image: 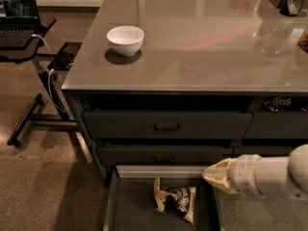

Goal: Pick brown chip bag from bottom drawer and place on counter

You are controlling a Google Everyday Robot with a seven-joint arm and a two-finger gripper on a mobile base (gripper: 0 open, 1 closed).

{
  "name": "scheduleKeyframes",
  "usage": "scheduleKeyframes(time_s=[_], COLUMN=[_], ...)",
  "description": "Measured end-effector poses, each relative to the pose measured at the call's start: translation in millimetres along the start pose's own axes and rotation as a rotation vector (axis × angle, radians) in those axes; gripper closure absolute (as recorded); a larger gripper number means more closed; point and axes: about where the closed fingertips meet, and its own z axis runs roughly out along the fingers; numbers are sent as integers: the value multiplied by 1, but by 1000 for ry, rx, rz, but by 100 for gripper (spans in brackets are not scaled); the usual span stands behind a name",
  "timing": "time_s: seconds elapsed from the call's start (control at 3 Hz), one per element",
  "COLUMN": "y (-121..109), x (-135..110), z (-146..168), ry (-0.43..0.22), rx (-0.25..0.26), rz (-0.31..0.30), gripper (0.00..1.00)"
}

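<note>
The counter (202, 42) spreads wide and glossy over the dark cabinet, with room to the right of the white bowl (125, 39), so the landing place looks like the lesser worry. Below it the bottom drawer (134, 211) stands pulled out, under the fronts of the two handled drawers. A lift taken straight up close to its pale rear edge could, I judge, knock the bag or the wrist against those fronts. The pale arm (269, 177) reaches in from the right, with its gripper (217, 175) over the drawer's right rear part, near the bag and apart from it. Whether the gripper is spread or closed up I cannot tell. The brown chip bag (175, 198) lies crumpled and aslant on the drawer floor, near the middle. Thin and slick as it looks, it may slide off under a descending tool, or be caught by one corner only and slip free on the way up
</note>
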Motion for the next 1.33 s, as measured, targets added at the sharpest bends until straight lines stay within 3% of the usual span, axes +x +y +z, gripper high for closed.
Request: scheduleKeyframes(time_s=[0.33,0.67,1.0,1.33], y=[-22,-61,-105,-109], x=[32,55,76,73], z=[46,73,60,59], ry=[-34,-30,-28,-33], rx=[69,175,267,271], rz=[55,96,98,97], gripper=[16,0,0,0])
